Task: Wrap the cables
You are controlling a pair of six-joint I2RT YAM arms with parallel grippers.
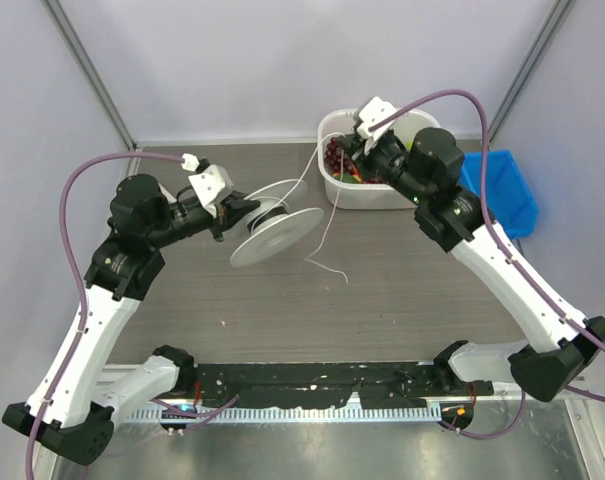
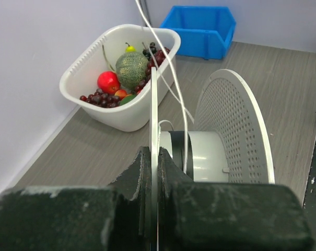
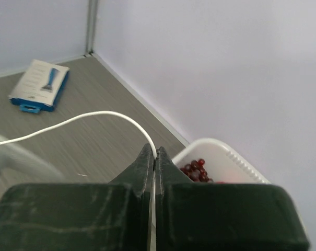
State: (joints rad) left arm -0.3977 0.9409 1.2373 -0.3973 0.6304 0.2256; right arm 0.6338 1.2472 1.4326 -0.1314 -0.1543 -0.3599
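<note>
The cable (image 1: 327,232) is a thin white cord. It runs from the translucent white spool (image 1: 277,232) up to my right gripper (image 1: 350,150), and a loose end dangles in the air. My left gripper (image 2: 153,154) is shut on the spool's near flange (image 2: 153,104) and holds the spool on edge above the table. About one loose turn of the cord (image 2: 173,78) lies round the hub (image 2: 205,157). My right gripper (image 3: 155,154) is shut on the cord (image 3: 95,116), raised beside the white basket.
A white basket (image 1: 382,195) of fruit stands at the back, also in the left wrist view (image 2: 84,68). A blue bin (image 1: 502,190) sits to its right. A small blue-and-white box (image 3: 40,86) lies near the back wall. A black strip (image 1: 312,385) runs along the near edge.
</note>
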